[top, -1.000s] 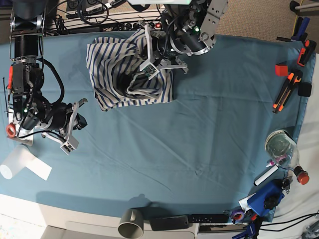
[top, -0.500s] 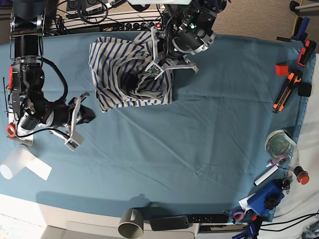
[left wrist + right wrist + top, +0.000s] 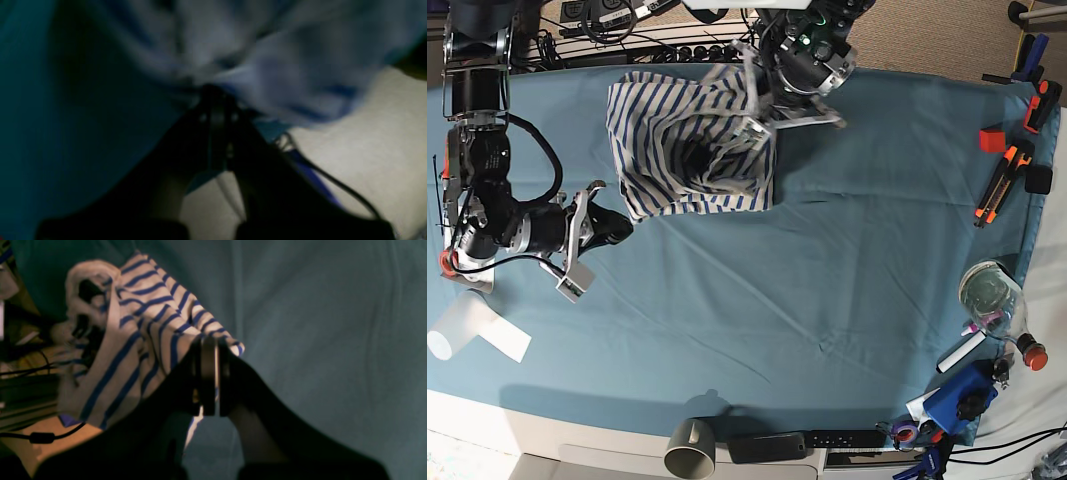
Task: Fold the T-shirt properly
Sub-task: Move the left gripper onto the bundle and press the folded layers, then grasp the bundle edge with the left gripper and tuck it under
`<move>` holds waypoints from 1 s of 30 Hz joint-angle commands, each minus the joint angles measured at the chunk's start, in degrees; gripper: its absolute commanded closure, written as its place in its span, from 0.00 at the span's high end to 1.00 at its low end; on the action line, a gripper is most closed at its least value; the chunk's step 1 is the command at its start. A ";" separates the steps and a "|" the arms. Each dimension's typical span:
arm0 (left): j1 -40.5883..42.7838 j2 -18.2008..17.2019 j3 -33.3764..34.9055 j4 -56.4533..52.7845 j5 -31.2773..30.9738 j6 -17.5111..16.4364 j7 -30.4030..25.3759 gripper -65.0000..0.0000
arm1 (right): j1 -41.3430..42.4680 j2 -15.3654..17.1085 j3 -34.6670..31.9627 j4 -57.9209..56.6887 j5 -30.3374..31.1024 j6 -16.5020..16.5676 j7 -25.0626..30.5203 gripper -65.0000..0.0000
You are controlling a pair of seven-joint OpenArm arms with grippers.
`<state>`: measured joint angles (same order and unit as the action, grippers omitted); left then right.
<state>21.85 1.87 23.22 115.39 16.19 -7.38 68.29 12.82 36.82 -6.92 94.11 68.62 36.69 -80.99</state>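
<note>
The T-shirt (image 3: 689, 150) lies bunched at the far left of the teal table cloth (image 3: 827, 270). The left gripper (image 3: 217, 96) is clamped on its far edge (blurred view); the right gripper (image 3: 209, 340) is shut beside its near-left corner.

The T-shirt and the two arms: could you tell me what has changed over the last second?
The right gripper moved a little, still shut beside the T-shirt's lower corner. The left gripper, shut on the shirt's far side, shifted slightly toward the table's back edge. The clutter along the edges stayed put.
</note>
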 commanded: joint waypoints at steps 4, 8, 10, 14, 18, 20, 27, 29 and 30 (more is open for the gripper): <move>0.07 0.04 -0.15 9.46 5.07 6.34 -0.17 0.00 | 1.16 0.96 0.61 0.70 0.74 0.17 0.99 0.02; 2.80 0.04 -0.09 17.38 4.81 9.05 -2.78 0.00 | 1.16 0.96 0.61 0.70 0.11 0.22 0.99 0.02; 4.74 0.04 -0.09 19.61 -1.33 5.68 -5.33 0.00 | 1.16 0.94 0.61 0.70 -0.39 0.52 0.99 0.02; 6.08 0.04 -0.09 19.61 -20.76 -7.85 -11.87 0.00 | 1.18 0.94 0.61 0.70 -1.77 0.59 0.99 0.02; 4.87 0.04 -0.11 19.50 -23.65 -10.08 -13.88 0.00 | 1.16 0.96 0.61 0.70 -4.00 0.61 0.99 0.02; 3.61 0.07 -0.09 16.63 -23.82 -10.10 -13.94 0.00 | 1.16 0.94 0.61 0.70 -4.15 0.61 0.99 0.02; -2.23 0.35 -0.09 5.97 -23.98 -10.73 -14.16 0.00 | 1.16 0.94 0.61 0.70 -4.17 0.61 0.99 0.02; -3.17 0.33 -0.09 3.58 -23.96 -10.75 -14.16 0.00 | 1.16 0.94 0.61 0.70 -4.17 0.61 0.99 0.02; -3.61 0.33 -0.09 2.62 -23.96 -10.73 -14.08 0.00 | 1.16 0.94 0.61 0.70 -4.20 0.61 0.99 0.02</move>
<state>18.79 1.58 22.87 117.03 -7.14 -17.91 55.55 12.69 36.69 -6.92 94.06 63.46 37.32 -80.99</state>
